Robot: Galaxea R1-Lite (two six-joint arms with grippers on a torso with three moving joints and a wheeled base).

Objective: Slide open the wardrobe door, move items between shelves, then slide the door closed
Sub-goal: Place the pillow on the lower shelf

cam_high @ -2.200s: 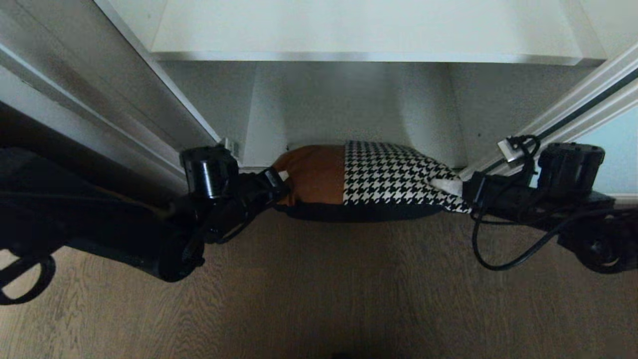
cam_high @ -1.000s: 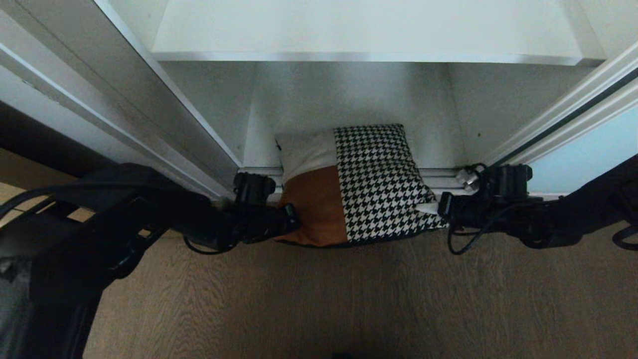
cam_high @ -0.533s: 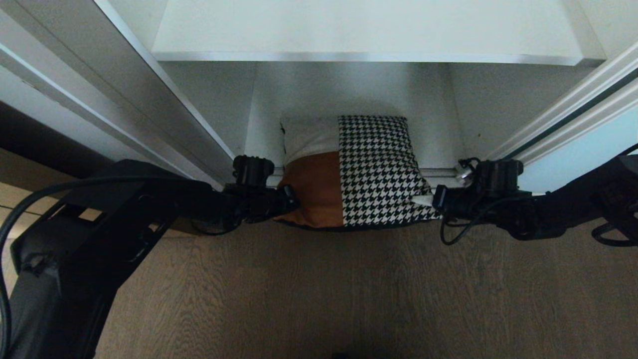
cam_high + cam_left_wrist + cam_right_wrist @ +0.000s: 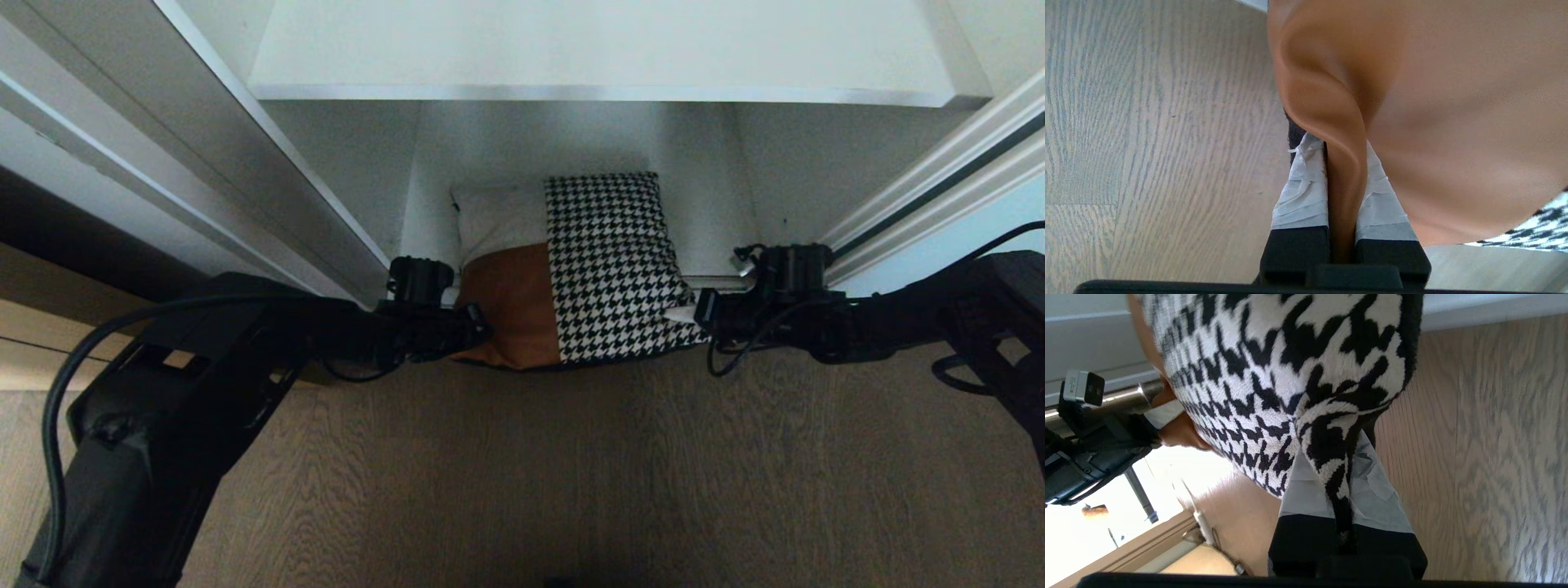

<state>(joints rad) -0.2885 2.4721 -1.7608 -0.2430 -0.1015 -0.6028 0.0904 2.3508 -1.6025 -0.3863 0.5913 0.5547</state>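
The cushion (image 4: 608, 261) is houndstooth on the right, with rust-brown and beige-grey patches on the left. Its far end lies in the lower wardrobe compartment on the bottom shelf (image 4: 714, 233), and its near edge hangs just above the floor. My left gripper (image 4: 478, 328) is shut on the near left corner, its taped pads pinching a fold of rust-brown cloth (image 4: 1345, 183). My right gripper (image 4: 684, 314) is shut on the near right houndstooth corner (image 4: 1327, 449). The upper shelf (image 4: 604, 49) is bare. The sliding wardrobe door (image 4: 971, 233) stands slid aside at the right.
The metal door track (image 4: 722, 282) crosses under the cushion's near half. Grey frame panels (image 4: 245, 163) rise at the left of the opening. Wood floor (image 4: 571, 474) lies in front. Both black arms reach in from the sides.
Both grippers have moved mainly down, carrying the cushion deeper into the lower compartment. Its far end has slid farther back, and the grip on both corners is unchanged.
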